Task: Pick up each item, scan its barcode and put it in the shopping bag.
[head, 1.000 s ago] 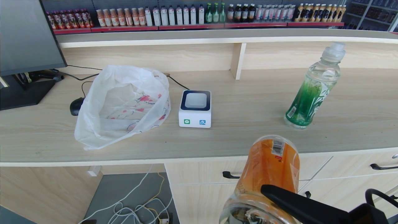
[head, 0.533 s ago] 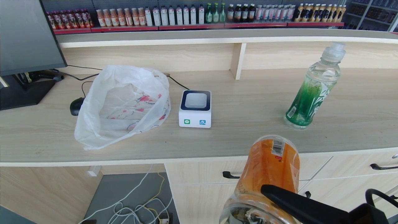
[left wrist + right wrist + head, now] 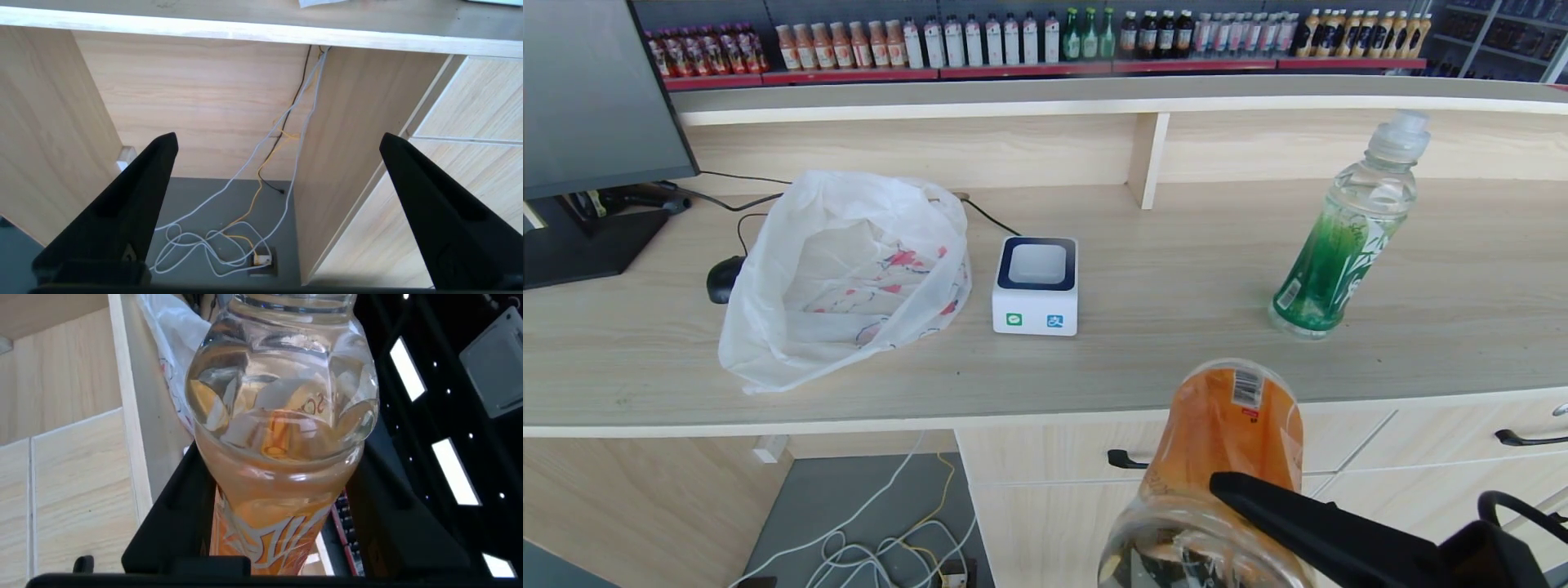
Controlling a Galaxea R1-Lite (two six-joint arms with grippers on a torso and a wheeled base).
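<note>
We held the orange bottle (image 3: 1232,445) clamped in the right hand (image 3: 286,539), one black finger on each side of its body. It hung in the air on our side of the scanner (image 3: 1036,286) and to the scanner's right, out past the worktop (image 3: 1160,359) edge, tilted with its clear end toward us. The left hand (image 3: 278,204) was spread wide and held nothing, above worktop height in front of the cabinet.

We judged the step in hand to be the scan. The barcode (image 3: 1245,386) sat near the bottle's far end and faced upward, as did the scanner's window. To do it well, we would need to carry the bottle over the scanner and roll it until the barcode looked down at the window, holding it level and close without knocking the box. The smooth, rounded plastic could slip in the grip during that roll, so a slow turn seemed wise.

The bottle was clear, glossy plastic with an orange wrap. The scanner was a small white box with a dark-framed pale window on top. The shopping bag (image 3: 849,278), just beside the scanner's left, was thin, crinkled white film with red print, slumped with its mouth open. A green bottle (image 3: 1343,237) with a translucent cap stood well apart to the scanner's right. The worktop was pale, wood-grained and matt.
</note>
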